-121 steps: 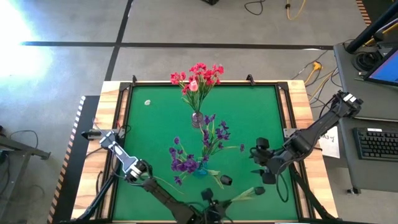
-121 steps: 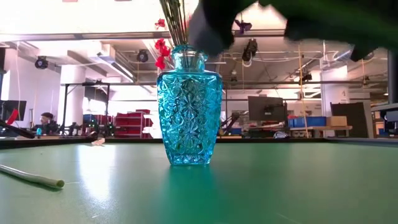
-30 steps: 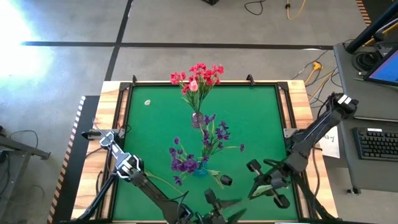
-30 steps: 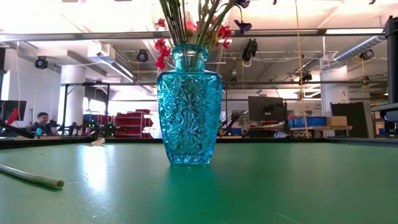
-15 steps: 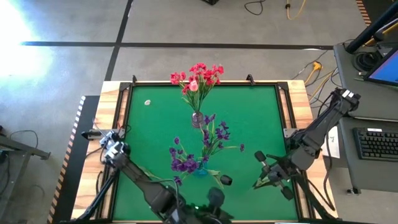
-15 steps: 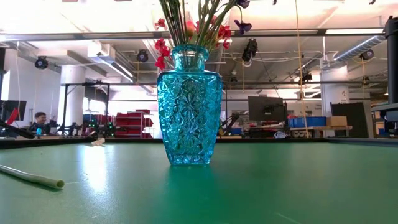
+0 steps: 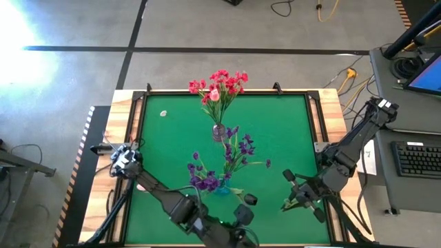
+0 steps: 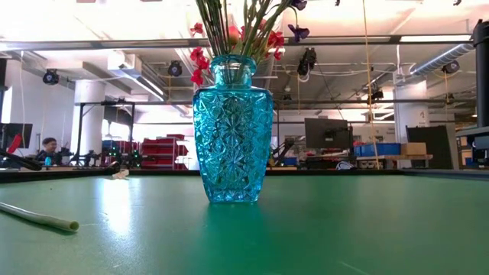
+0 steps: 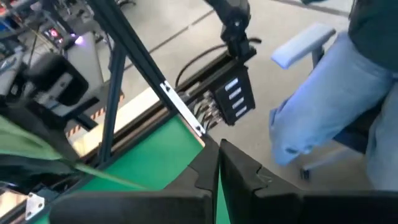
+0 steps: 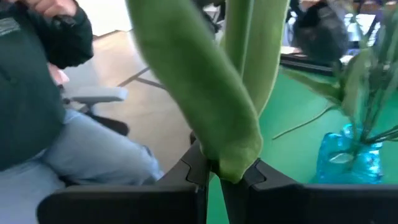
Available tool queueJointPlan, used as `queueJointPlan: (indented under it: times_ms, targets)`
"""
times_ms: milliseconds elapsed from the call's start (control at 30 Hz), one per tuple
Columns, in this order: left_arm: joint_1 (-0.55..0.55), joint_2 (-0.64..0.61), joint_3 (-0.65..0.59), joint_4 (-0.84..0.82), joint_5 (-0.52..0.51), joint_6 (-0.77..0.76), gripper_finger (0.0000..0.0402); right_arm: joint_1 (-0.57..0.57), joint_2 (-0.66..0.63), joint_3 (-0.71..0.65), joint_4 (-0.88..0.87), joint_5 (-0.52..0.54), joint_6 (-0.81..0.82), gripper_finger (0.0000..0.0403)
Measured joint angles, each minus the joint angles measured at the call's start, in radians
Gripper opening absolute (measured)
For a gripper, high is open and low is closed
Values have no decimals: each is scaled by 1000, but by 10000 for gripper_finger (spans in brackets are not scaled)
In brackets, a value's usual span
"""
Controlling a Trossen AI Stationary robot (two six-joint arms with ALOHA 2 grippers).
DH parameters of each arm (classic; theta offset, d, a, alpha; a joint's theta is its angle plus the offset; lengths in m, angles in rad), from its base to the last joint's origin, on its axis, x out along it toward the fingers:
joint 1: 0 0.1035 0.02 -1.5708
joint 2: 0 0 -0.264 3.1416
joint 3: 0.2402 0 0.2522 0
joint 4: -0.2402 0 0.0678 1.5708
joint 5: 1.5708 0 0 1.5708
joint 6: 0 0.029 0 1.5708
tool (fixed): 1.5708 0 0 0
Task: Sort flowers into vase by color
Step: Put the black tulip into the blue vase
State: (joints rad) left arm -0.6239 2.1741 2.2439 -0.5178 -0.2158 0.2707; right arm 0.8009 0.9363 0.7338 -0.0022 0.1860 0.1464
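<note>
Right pincer [image 10: 224, 171] is clamped on a green flower stem [image 10: 211, 93], above the green surface [image 7: 275, 131] near its right front corner. Purple flowers [image 7: 234, 155] stand in the blue vase [image 8: 232, 130] at front centre; red flowers [image 7: 219, 84] rise from a clear vase [image 7: 218, 131] just behind. Left pincer [image 9: 217, 180] is closed and empty at the front edge.

Two vases: one blue [image 7: 222, 187], one clear [image 7: 218, 131]; two arms; perhaps three loose stems.

Robotics lab: monitors [image 8: 330, 134], exposed ceiling ducts [image 8: 447, 55] (workbenches behind)
</note>
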Motion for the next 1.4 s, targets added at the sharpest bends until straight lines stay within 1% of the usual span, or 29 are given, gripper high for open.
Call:
queueJointPlan:
  times_ms: [167, 300, 400, 500, 567, 700, 767, 867, 900, 967, 1067, 1167, 1267, 1400]
  targets:
    - [-19, -35, -20, -16, -1, 1, 0, 13, 10, 0, 8, 8, 36, 18]
    - [-35, -119, -131, -5, -1, 5, 0, 18, 35, 19, 9, 68, 71, 18]
    - [-53, -220, -284, 86, -6, 5, 0, 17, 66, 47, 34, 78, 68, 18]
    - [-70, -352, -489, 224, -14, -4, 0, 17, 109, 94, 45, 92, 43, 18]
    - [-86, -445, -634, 356, -71, -29, 0, 17, 145, 133, 35, 131, 27, 18]
    - [-115, -601, -890, 635, -206, -47, 0, 17, 236, 241, -7, 156, -7, 18]
    - [-128, -672, -985, 735, -269, -48, 0, 17, 288, 310, -37, 190, -10, 18]
    - [-145, -778, -1093, 844, -352, -59, 0, 17, 369, 423, -119, 282, -9, 18]
    - [-148, -811, -1122, 869, -370, -63, 0, 17, 397, 459, -146, 314, -9, 18]
    - [-154, -868, -1166, 892, -374, -74, 0, 17, 454, 531, -200, 368, -9, 18]
    - [-161, -937, -1206, 886, -378, -79, 0, 17, 530, 632, -236, 415, -7, 18]
    - [-165, -991, -1229, 886, -378, -91, 0, 17, 593, 720, -232, 454, -8, 18]
    - [-166, -1031, -1245, 845, -385, -100, 0, 17, 648, 801, -231, 515, -8, 18]
    - [-169, -1075, -1246, 732, -423, -139, 0, 11, 703, 893, -248, 616, -8, 18]
